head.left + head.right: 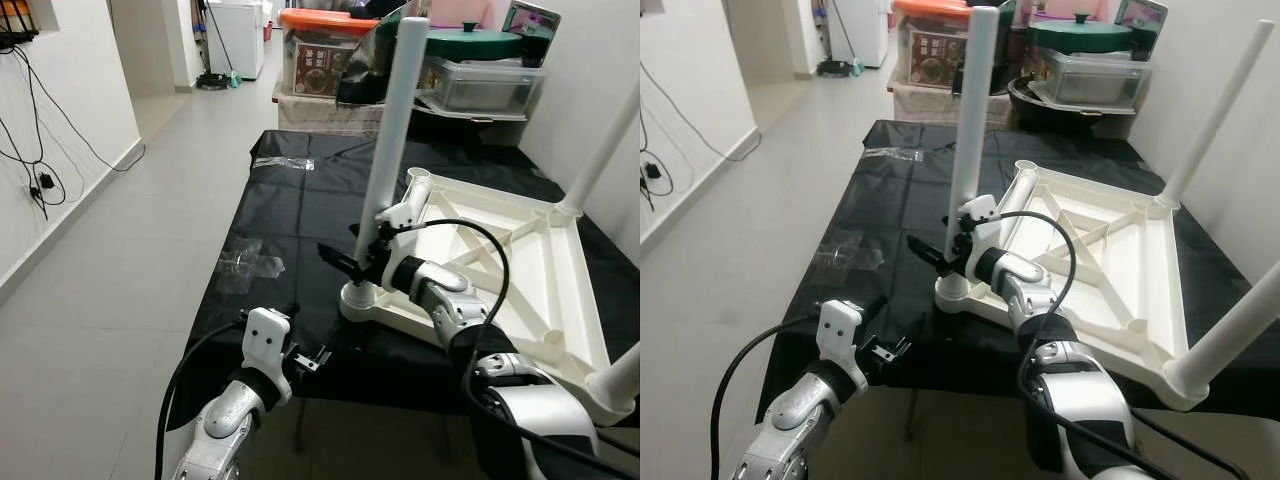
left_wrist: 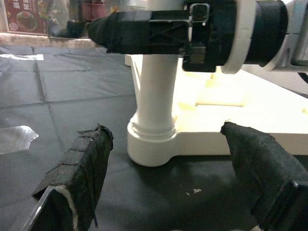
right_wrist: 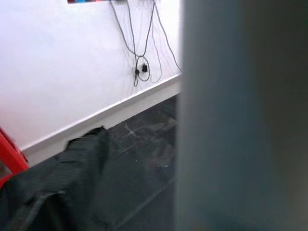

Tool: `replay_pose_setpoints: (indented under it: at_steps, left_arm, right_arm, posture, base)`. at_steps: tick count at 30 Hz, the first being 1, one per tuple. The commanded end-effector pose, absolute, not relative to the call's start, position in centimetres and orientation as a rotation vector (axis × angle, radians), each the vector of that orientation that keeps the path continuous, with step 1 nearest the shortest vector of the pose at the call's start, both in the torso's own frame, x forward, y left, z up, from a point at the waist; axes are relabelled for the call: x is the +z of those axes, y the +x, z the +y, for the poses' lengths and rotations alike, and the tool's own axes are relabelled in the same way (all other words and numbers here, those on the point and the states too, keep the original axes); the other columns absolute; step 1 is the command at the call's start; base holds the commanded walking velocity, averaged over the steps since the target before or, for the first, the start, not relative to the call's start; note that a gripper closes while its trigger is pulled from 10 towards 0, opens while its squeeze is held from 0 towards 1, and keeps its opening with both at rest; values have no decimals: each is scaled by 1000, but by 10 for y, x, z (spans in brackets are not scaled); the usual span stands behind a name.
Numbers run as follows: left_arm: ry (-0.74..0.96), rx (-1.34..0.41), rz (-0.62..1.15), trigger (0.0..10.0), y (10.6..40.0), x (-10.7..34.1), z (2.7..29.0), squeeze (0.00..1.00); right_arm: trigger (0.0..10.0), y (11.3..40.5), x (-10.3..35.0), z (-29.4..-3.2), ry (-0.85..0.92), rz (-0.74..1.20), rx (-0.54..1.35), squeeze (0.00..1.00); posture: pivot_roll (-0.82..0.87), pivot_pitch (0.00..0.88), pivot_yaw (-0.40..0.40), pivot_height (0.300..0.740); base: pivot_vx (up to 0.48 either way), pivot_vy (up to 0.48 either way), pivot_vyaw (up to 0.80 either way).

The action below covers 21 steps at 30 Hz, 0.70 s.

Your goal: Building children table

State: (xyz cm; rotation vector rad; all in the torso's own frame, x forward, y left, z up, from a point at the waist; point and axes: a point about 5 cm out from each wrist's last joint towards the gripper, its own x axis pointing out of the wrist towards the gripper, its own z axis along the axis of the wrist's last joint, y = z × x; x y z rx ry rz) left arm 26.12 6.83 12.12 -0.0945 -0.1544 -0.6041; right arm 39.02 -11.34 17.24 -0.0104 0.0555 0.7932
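Observation:
A white children's table (image 1: 520,260) lies upside down on a black cloth (image 1: 290,210). Its near-left leg (image 1: 395,130) stands upright in the corner socket (image 1: 360,298). My right gripper (image 1: 345,262) is open low around that leg, one black finger (image 2: 130,26) crossing in front of it. The right wrist view has the leg (image 3: 240,115) blurred and very close, with a gap to one finger (image 3: 82,183). My left gripper (image 1: 310,358) hovers open at the cloth's front edge, pointing at the leg's base (image 2: 151,139), which stands between its fingers (image 2: 77,163) but farther off.
Two more white legs (image 1: 605,140) (image 1: 615,375) rise on the table's right side. Storage boxes (image 1: 320,45) and a green-lidded pot (image 1: 470,42) crowd the far end. Clear plastic wrap (image 1: 250,262) lies on the cloth. Cables (image 1: 40,185) hang on the left wall beside tiled floor.

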Motion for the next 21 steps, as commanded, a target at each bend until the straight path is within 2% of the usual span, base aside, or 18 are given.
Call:
replay_pose_setpoints:
  at_steps: [1, 7, 9, 10, 11, 13, 14, 16, 21]
  left_arm:
    - [-74, -605, -165, 10000, 259, 121, 69, 0]
    - [-72, -604, -171, 10000, 258, 122, 69, 0]
    - [-71, -603, -171, 10000, 258, 122, 69, 0]
    - [-71, -601, -165, 10000, 259, 121, 69, 0]
    - [-71, -601, -165, 10000, 259, 121, 69, 0]
    - [-73, -598, -151, 10000, 260, 120, 69, 0]
    - [-73, -598, -146, 10000, 261, 119, 69, 0]
    - [-73, -598, -146, 10000, 261, 119, 69, 0]
    - [-69, -598, -139, 10000, 259, 115, 69, 0]
  right_arm:
    - [0, 384, 154, -96, -23, 145, 850, 0]
    - [0, 383, 150, -94, 6, 154, 838, 0]
    - [0, 385, 148, -96, 4, 159, 763, 0]
    - [0, 394, 145, -118, 28, 175, 431, 0]
    - [0, 394, 145, -118, 28, 175, 431, 0]
    - [0, 395, 138, -161, 92, 201, -112, 0]
    - [0, 391, 133, -175, 125, 205, -297, 0]
    - [0, 391, 133, -175, 125, 205, -297, 0]
    - [0, 377, 122, -182, 223, 181, -557, 0]
  posture:
    - [140, 0, -83, 740]
    - [136, 0, -83, 740]
    - [134, 0, -82, 740]
    - [124, 0, -77, 740]
    - [124, 0, -77, 740]
    - [125, 0, -80, 740]
    - [123, 0, -77, 740]
    - [123, 0, -77, 740]
    - [124, 0, -87, 740]
  base:
    - [0, 0, 0]
    - [0, 0, 0]
    - [0, 0, 0]
    - [0, 0, 0]
    - [0, 0, 0]
    - [0, 0, 0]
    - [0, 0, 0]
    - [0, 0, 0]
    - [0, 0, 0]
